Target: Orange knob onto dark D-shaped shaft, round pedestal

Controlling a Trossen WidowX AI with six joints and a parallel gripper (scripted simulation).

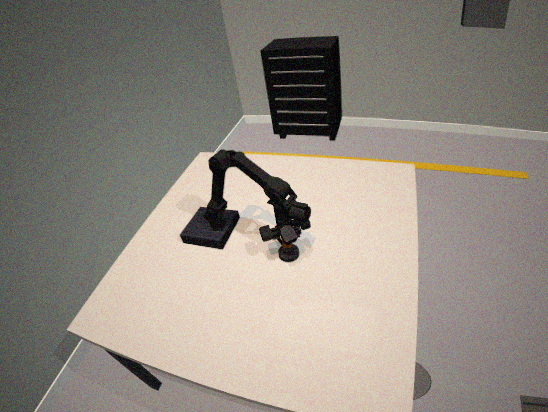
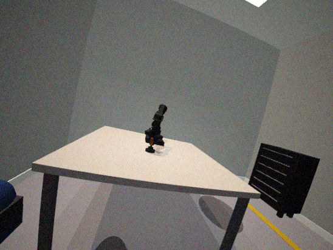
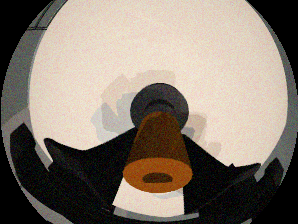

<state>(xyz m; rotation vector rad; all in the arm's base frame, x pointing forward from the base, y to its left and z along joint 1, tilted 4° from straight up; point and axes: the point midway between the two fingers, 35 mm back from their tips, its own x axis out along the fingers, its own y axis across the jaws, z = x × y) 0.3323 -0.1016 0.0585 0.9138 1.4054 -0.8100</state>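
The fingers (image 1: 278, 234) (image 2: 154, 140) are pinching the knob (image 1: 287, 245) (image 2: 151, 141) (image 3: 158, 142) between them, one on either side, and in the wrist view its near end is showing a hole with one flat side. The knob is standing about upright over the pedestal (image 1: 289, 253) (image 2: 150, 149) (image 3: 160, 94), with its lower end near the middle of that round base; whether it is touching the shaft is too small to tell. The pedestal is resting on the worktop (image 1: 320, 310) (image 2: 127, 161) (image 3: 160, 45), and the arm (image 1: 257, 172) (image 2: 158, 116) is reaching over from its block-like base (image 1: 200, 240).
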